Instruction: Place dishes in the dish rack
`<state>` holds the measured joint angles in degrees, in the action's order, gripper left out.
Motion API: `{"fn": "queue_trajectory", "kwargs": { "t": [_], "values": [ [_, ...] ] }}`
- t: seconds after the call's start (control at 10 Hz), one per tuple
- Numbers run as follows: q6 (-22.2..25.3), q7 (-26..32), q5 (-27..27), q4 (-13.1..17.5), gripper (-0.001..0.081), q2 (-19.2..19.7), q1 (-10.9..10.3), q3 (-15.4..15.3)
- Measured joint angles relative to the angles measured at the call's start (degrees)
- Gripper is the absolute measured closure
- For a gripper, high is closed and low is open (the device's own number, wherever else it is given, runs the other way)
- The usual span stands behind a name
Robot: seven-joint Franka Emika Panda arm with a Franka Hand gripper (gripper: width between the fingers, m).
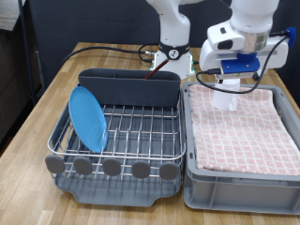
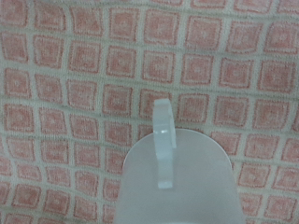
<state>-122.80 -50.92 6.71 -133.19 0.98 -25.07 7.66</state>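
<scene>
A light-blue plate [image 1: 89, 118] stands on edge in the silver wire dish rack [image 1: 122, 136] on the wooden table [image 1: 37, 131]. A dark wooden spoon [image 1: 159, 77] sits in its grey utensil compartment [image 1: 127, 87]. The open gripper [image 1: 228, 86] is over a white mug [image 1: 226, 97] on the pink checkered cloth [image 1: 242, 131] in the grey bin [image 1: 239, 183].

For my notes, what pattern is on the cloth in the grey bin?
Pink-and-white checks on the cloth; the wrist view shows them best.
</scene>
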Motion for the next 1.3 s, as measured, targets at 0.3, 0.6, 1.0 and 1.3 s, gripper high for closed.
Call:
{"fn": "queue_trajectory", "kwargs": {
  "t": [0.3,0.6,1.0,1.3],
  "values": [
    [-2.3,0.0,2.2,0.1,0.0004,2.7,0.0,0.0],
    [-4.8,0.1,3.8,-0.5,0.0004,4.4,0.0,-0.1],
    [-6.1,1.5,5.7,-1.3,0.0004,6.1,0.0,-0.2],
    [-6.7,2.3,6.5,-2.2,0.0004,6.7,0.0,-0.2]
  ]
}}
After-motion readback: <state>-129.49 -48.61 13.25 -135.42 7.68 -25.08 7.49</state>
